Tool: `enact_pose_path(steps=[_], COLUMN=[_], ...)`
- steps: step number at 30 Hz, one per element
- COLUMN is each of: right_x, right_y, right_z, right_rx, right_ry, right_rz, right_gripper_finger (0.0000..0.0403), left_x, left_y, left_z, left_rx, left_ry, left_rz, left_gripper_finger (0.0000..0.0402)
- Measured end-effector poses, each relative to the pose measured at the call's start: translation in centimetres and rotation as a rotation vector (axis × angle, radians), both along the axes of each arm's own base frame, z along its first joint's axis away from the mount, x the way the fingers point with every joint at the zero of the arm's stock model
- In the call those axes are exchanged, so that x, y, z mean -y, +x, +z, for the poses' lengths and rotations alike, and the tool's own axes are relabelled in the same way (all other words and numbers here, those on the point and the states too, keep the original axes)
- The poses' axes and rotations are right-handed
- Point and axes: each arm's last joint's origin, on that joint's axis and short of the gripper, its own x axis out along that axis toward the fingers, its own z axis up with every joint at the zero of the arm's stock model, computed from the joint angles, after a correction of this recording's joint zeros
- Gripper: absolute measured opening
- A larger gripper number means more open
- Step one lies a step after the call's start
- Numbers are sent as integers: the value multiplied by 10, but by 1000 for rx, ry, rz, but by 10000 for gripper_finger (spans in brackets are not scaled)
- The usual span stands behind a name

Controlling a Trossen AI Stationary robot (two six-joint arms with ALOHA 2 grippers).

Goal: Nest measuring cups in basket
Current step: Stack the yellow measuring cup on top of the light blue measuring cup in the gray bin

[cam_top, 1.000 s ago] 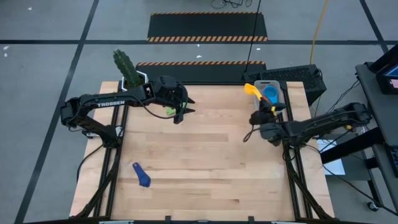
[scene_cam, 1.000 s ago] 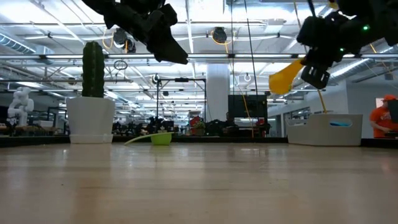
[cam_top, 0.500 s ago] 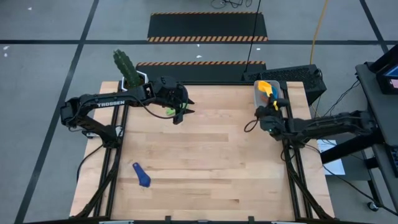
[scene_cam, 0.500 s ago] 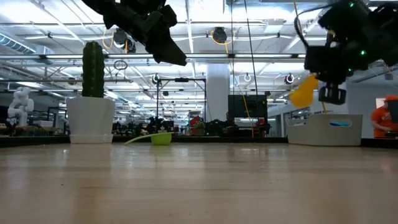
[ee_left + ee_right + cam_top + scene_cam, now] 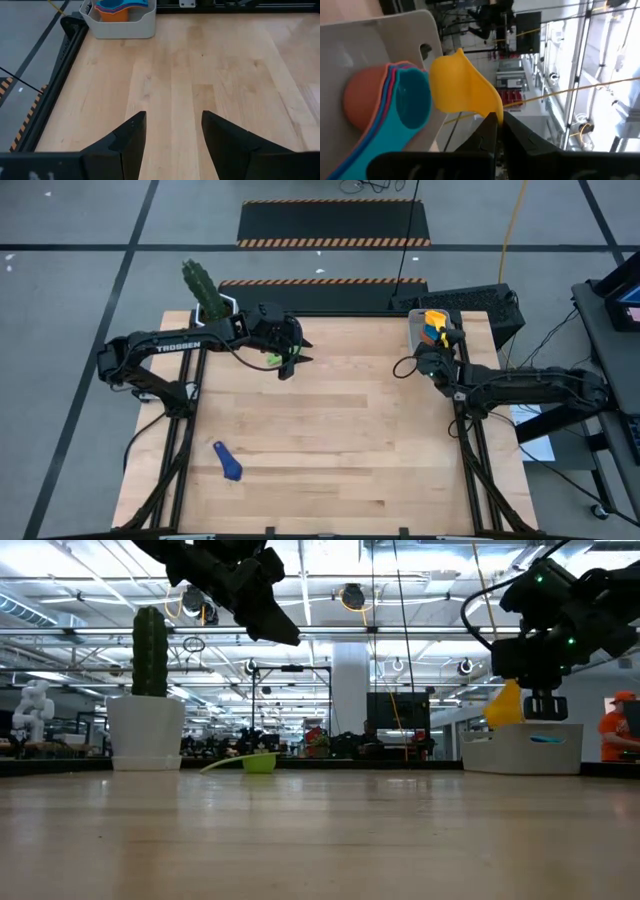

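Observation:
The grey-blue basket (image 5: 432, 330) (image 5: 522, 748) (image 5: 395, 35) stands at the table's far right corner. Nested cups (image 5: 385, 107) in orange, red and light blue lie in it, also visible as cups (image 5: 120, 7) in the left wrist view. My right gripper (image 5: 440, 345) (image 5: 495, 122) is shut on the yellow cup (image 5: 434, 322) (image 5: 504, 705) (image 5: 462, 87) right above the basket. My left gripper (image 5: 290, 355) (image 5: 270, 615) (image 5: 172, 125) hangs open, high over the green cup (image 5: 272, 360) (image 5: 258, 762), which rests on the table. A dark blue cup (image 5: 228, 462) lies near the left front. My right gripper pinches the yellow cup's flat handle (image 5: 490, 114) between its two fingers, reaching toward the table's far edge. The cup is lifted clear, its bowl tilted and hanging over the basket's opening beside the nested cups.
A white pot with a cactus (image 5: 205, 295) (image 5: 148, 730) stands at the far left corner, behind the left arm. The wooden table's middle (image 5: 340, 440) is bare. A person in orange (image 5: 620, 730) shows in the room beyond the basket.
My right gripper has carried the yellow cup toward the table's far right corner and downward, from beside the basket to just above its opening, staying shut on the handle. The cup has tipped as it went.

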Motion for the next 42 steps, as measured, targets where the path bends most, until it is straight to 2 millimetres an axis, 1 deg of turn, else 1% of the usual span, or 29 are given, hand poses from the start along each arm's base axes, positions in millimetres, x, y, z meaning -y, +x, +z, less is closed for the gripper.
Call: enact_pose_path(steps=[5, 10, 18, 22, 28, 32, 36, 42], right_x=[7, 11, 13, 13, 13, 11, 6, 1], right_y=[-2, -5, -4, -4, -4, -1, 0, -3], right_z=[-4, -11, -12, -12, -12, -4, 2, 10], right_rx=[-20, -47, -39, -38, -38, 20, 67, 121], right_ry=[16, 84, 85, 86, 79, 59, 44, 24], right_rz=[-45, -38, -46, -44, -51, -36, 2, 34], right_gripper_finger=[3, 3, 7, 34, 105, 140, 154, 155], left_x=[0, 0, 0, 0, 0, 0, 0, 0], left_y=[0, 0, 0, 0, 0, 0, 0, 0], left_z=[0, 0, 0, 0, -1, -1, -1, -1], left_rx=[-1, -2, -5, -5, -5, -5, -5, -5], left_ry=[13, 27, 27, 30, 29, 22, 19, 17], left_rz=[-8, -18, -18, -21, -20, -16, -14, -13], left_gripper_finger=[196, 196, 195, 196, 196, 195, 196, 196])
